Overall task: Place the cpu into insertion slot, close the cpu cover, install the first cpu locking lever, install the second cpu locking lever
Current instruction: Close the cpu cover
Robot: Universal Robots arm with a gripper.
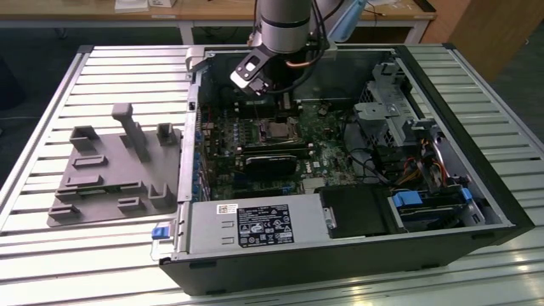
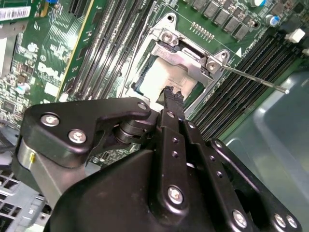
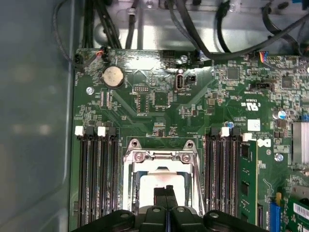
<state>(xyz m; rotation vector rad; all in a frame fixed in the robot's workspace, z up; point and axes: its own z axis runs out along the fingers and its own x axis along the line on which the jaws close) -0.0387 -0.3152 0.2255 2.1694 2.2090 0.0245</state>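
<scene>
Shut gripper poised over the seated chip

The gripper, fingers together and holding nothing, hangs tip-down at the cpu. The cpu lies in the insertion slot, framed by the cpu cover. One locking lever sticks out free. Any push is best made straight down on the metal frame, not the chip's pale top.

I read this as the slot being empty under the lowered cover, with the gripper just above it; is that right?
Not quite: the slot is not empty. In the first wrist view the cpu sits in it, its pale top showing through the lowered cover. The gripper is indeed just above it.
</scene>
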